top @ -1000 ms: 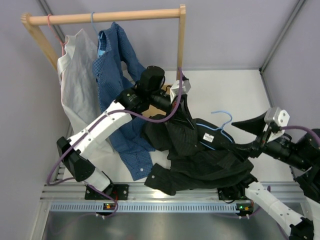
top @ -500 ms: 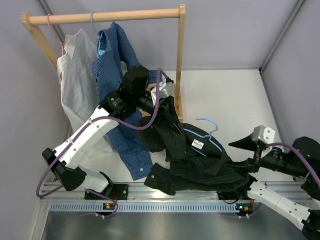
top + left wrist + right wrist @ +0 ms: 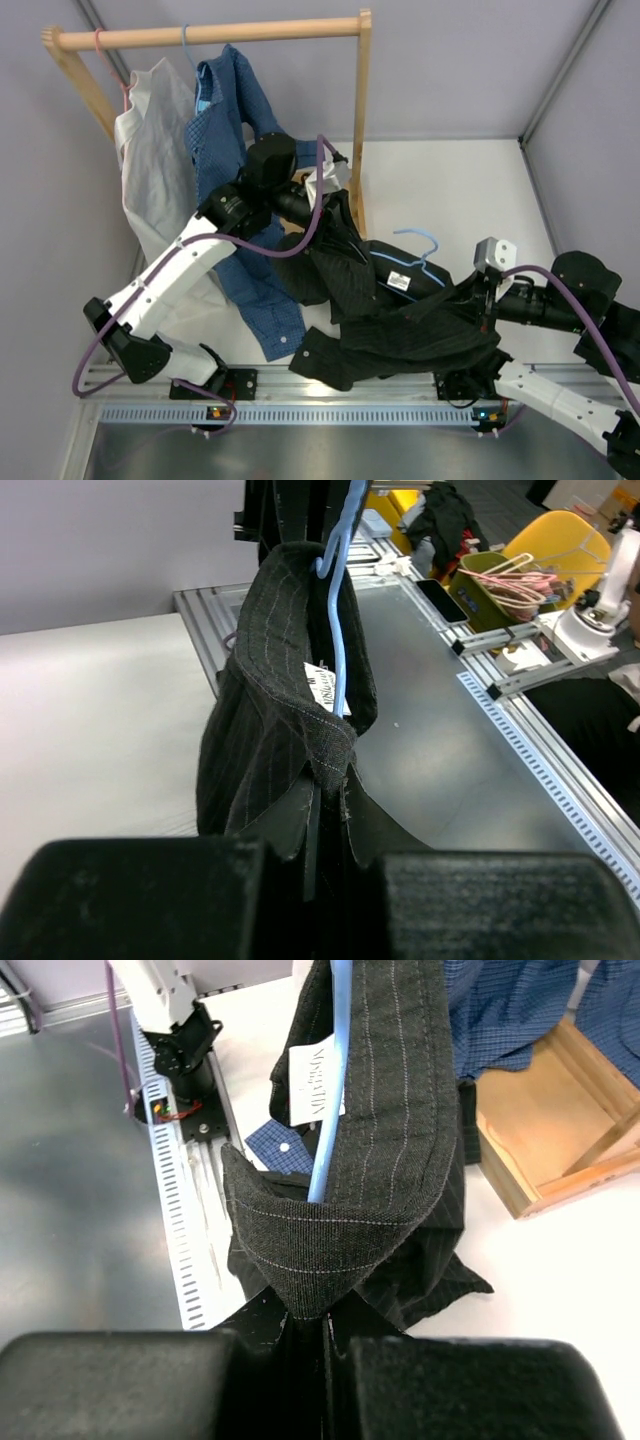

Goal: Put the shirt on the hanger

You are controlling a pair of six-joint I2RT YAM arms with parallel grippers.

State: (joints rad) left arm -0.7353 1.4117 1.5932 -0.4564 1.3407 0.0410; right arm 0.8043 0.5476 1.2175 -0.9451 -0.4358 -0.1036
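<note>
The black pinstriped shirt [image 3: 400, 320] hangs stretched between my two grippers, its lower part heaped on the table by the near edge. The light-blue wire hanger [image 3: 415, 248] sits inside the collar with its hook sticking out above. My left gripper [image 3: 338, 205] is shut on one end of the shirt's collar [image 3: 285, 690], and the hanger wire [image 3: 340, 630] runs just beyond it. My right gripper [image 3: 463, 297] is shut on the other fold of the shirt [image 3: 385, 1110], with the hanger [image 3: 330, 1120] passing down inside the fold. The jaws of both [image 3: 330, 815] [image 3: 325, 1325] pinch cloth.
A wooden rack [image 3: 210, 35] stands at the back left with a blue patterned shirt [image 3: 230, 130] and a pale grey shirt [image 3: 150, 150] hanging on it. Its upright post [image 3: 360, 120] and base [image 3: 560, 1130] are close behind the black shirt. A metal rail [image 3: 300, 385] borders the near edge.
My right gripper has moved left to the shirt and shut on it; it was open and apart before. The left arm pulled the shirt and hanger leftward, then held still.
</note>
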